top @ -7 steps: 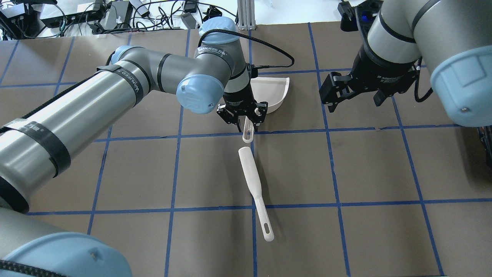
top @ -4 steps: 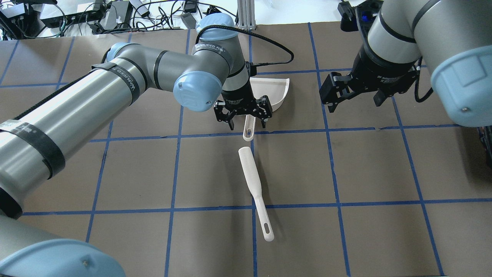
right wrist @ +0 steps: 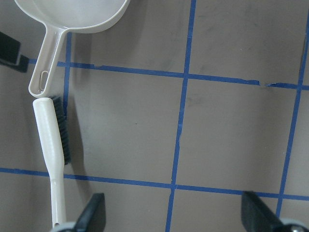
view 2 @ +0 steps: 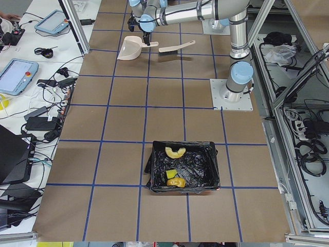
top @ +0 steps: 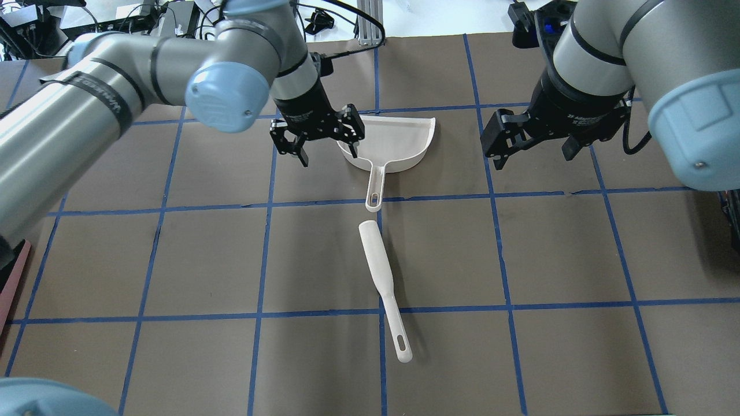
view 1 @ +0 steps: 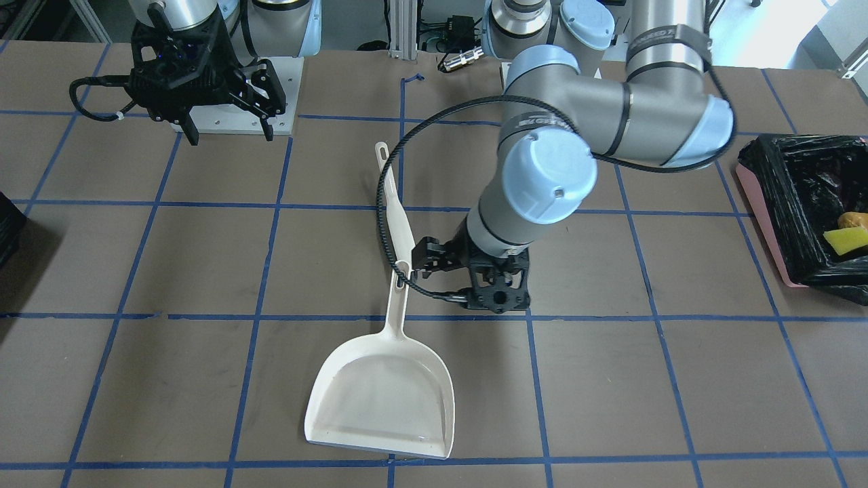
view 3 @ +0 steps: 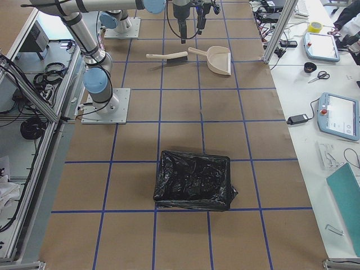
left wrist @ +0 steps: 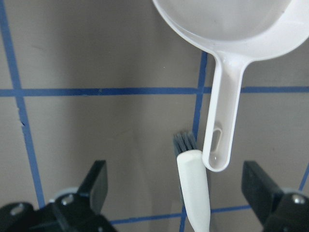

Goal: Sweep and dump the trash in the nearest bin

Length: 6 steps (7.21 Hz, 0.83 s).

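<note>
**While the trash (view 2: 175, 174) lies in the bin (view 1: 758, 213), both grippers hang open**

As seen in the exterior left view, all three pieces sit inside the bin on its black bag (view 1: 793, 196), lower centre of the frame. The tan croissant piece (view 2: 175, 151) is at the top edge. The yellow-green wedge (view 1: 846, 240) and the golden-brown piece (view 1: 853, 219) are lower down, just beside each other. In the front-facing view the bin is at the right edge, well apart from the tools.

The left gripper (top: 326, 149) is upper centre of the overhead view with its fingers spread wide and nothing between them. One finger overlaps the left corner of the white dustpan (top: 393, 141) in that view; contact cannot be told. In the left wrist view both fingers (left wrist: 94, 181) sit at the bottom corners, with the pan handle and the brush tip between them in the frame.

The right gripper (top: 535, 153) is upper right of the overhead view, also open and empty, above the table (top: 173, 260) and apart from the pan.

The dustpan lies flat with its handle pointing down-frame in the overhead view. The white brush (top: 378, 271) lies at centre frame, its dark bristles showing in the wrist views. Its head end is just beside the tip of the pan handle.

A second black-bagged bin (view 3: 194, 180) sits lower centre of the exterior right view.
</note>
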Available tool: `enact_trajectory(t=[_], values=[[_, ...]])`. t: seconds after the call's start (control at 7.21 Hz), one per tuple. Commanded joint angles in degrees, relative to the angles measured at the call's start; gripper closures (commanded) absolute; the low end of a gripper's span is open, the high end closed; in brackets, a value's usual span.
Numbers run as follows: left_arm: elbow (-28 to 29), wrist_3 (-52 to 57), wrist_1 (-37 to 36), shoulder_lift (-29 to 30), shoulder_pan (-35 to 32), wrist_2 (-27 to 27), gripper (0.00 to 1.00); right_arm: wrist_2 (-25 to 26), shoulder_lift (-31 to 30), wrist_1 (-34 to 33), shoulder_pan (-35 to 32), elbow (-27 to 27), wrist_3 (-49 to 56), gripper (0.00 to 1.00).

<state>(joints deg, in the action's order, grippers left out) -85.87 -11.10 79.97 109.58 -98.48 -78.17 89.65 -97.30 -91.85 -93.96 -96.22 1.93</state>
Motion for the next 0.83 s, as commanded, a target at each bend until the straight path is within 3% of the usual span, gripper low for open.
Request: enact_trajectory(t=[0.0,0.28,0.69], values=[[2.1,4.7,4.1,-6.2,6.9,-4.2,0.00,0.0,0.0,0.2,0.0,0.0,0.0,0.00],[7.5,10.1,16.2,-11.8,12.1,-7.9,0.00,-0.1,0.0,0.0,-0.3,0.0,-0.3,0.00],[4.5,10.1,17.5,-16.5,13.0,-8.0,0.00,-0.3,0.2,-0.4,-0.3,0.0,-0.3,0.00]])
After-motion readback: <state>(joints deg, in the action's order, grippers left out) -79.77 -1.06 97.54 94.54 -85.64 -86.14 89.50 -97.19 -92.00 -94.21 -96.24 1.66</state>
